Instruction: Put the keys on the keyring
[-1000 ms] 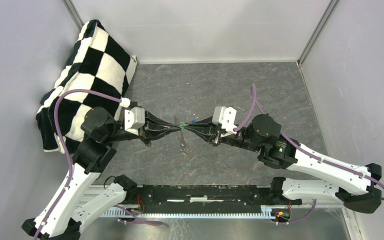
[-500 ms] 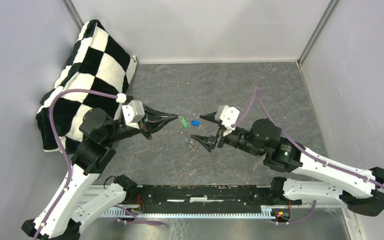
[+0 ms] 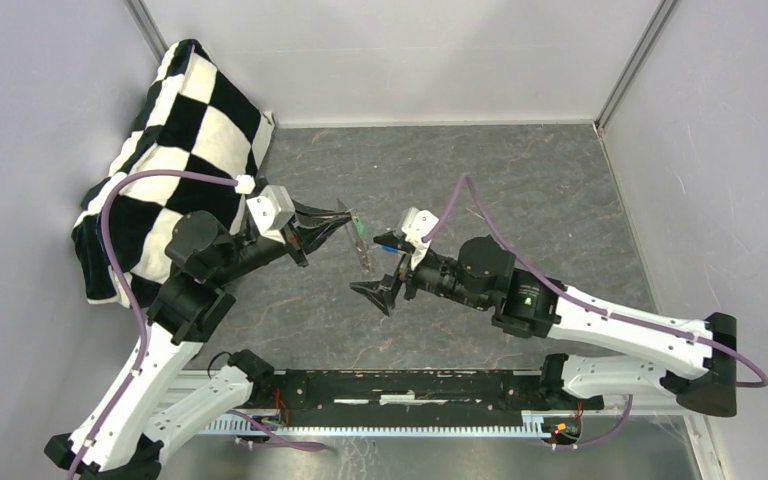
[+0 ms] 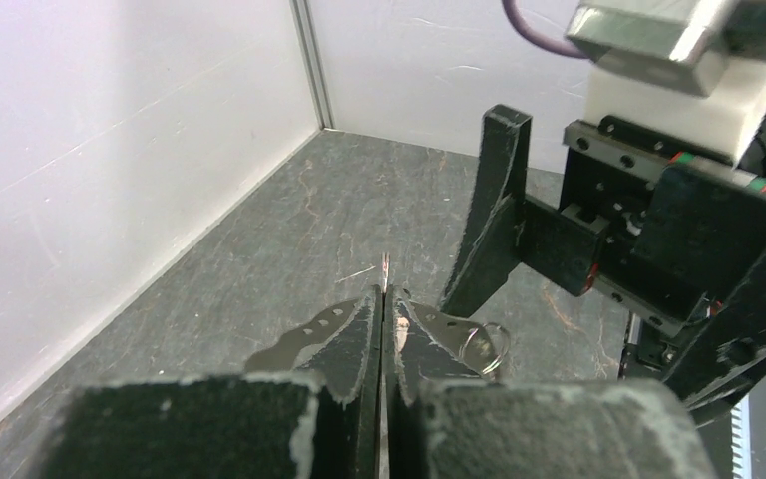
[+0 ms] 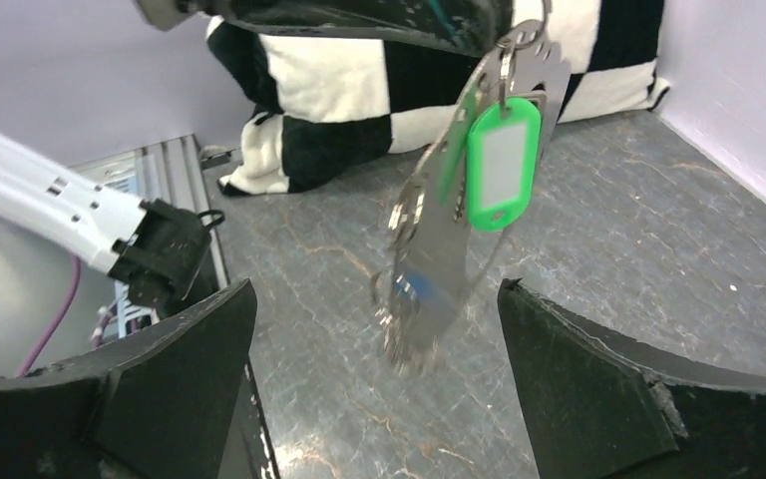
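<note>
Left tool (image 4: 383, 299) pinches the light, dangling keys (image 5: 504, 150); right tool (image 5: 376, 289), apart, should grip a stiff blade (image 5: 439, 249).

Light: bright, even, diffuse, from overhead; walls tinted lilac.
Shadows: faint and soft, under the arms on the grey table (image 3: 560, 200).
Glare: pale sheen on the hanging keys (image 5: 439, 249).
Blur: keys' lower end smeared; left gripper (image 4: 384, 299) soft close up.
Top view: sharp.
</note>
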{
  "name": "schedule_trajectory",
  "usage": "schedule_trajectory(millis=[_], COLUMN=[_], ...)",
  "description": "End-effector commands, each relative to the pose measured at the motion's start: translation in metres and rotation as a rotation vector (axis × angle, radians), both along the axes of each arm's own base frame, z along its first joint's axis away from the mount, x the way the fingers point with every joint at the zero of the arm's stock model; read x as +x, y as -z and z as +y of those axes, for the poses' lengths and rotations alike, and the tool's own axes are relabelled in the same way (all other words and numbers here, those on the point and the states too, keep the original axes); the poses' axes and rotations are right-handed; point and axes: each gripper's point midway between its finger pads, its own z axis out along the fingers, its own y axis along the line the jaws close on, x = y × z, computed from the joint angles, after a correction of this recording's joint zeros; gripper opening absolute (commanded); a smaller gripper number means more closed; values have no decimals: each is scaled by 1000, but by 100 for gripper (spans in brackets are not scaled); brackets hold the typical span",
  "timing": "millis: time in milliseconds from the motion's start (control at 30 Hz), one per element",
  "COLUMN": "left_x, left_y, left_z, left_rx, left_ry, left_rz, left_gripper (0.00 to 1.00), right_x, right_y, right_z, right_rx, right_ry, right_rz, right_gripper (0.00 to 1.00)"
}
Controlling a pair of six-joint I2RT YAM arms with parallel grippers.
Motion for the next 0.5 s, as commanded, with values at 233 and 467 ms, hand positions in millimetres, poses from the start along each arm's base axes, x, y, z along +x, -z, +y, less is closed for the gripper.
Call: schedule_trajectory(millis=[233, 467], left_x=[-5, -5], left_y=[-31, -24], left_z=[6, 3], left_rx=[-47, -30], left_ry=[-13, 3], left_rz=[-102, -95], left_gripper=[2, 24], right_x=[45, 26], right_y=[8, -10], right_z=[0, 2], right_rx=[46, 158], right_ry=[260, 158], right_rz=[-8, 10], right_gripper=[58, 38])
